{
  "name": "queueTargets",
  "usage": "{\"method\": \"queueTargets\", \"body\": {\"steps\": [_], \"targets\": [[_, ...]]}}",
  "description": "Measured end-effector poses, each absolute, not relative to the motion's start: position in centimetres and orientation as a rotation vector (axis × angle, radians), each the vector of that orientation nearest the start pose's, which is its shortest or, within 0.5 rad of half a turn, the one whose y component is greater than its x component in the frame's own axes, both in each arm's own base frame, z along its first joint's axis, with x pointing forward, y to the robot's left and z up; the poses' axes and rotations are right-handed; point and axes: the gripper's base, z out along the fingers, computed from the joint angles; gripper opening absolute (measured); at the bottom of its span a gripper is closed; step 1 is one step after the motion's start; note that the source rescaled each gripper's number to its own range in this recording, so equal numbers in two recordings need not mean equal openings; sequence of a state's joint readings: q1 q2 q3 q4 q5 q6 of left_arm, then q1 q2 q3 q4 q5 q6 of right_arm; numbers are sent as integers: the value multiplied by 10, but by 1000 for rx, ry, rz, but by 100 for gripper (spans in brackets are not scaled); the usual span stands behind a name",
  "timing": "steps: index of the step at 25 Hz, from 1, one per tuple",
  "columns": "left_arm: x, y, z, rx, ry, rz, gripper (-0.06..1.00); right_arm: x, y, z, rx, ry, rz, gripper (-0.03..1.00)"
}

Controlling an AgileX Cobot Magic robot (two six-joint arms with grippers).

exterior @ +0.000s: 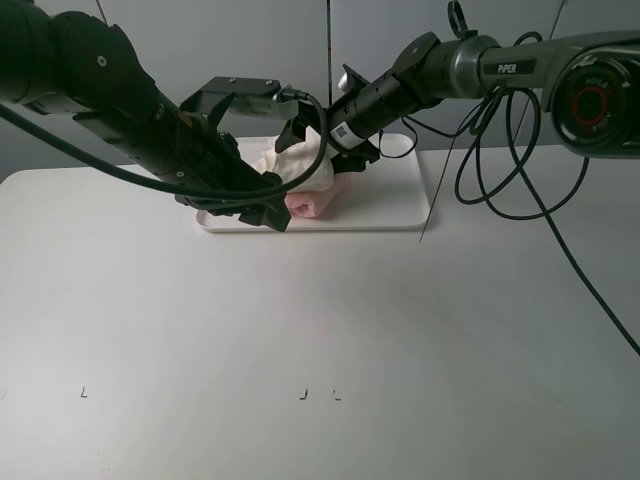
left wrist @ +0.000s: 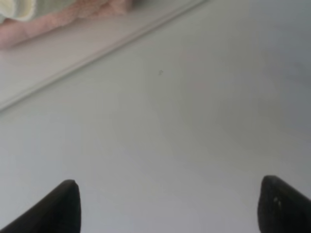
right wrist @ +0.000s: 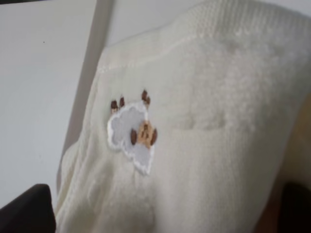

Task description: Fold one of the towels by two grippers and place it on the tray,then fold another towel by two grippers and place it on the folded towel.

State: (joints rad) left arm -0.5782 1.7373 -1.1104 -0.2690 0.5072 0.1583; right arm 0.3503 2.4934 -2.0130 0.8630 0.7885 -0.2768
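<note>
Right end effector hangs over the tray (exterior: 390,210), where the cream towel (exterior: 300,165) sits on the pink towel (exterior: 312,204). Left end effector (left wrist: 167,206) is wide open, empty, beside the tray. Right end effector (right wrist: 165,208) looks open around cream cloth. Stacking seems finished; next, both should back away.
</note>
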Motion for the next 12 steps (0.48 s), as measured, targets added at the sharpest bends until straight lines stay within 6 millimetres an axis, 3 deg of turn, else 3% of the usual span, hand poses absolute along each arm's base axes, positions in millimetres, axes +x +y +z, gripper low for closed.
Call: {"method": "queueTargets", "body": {"steps": [5, 12], "targets": [[293, -205, 208, 701, 2552, -398, 94, 482, 219, 150, -285, 2603, 831, 100], [292, -205, 207, 712, 2555, -395, 94, 474, 198, 203, -374, 2600, 646, 100]]}}
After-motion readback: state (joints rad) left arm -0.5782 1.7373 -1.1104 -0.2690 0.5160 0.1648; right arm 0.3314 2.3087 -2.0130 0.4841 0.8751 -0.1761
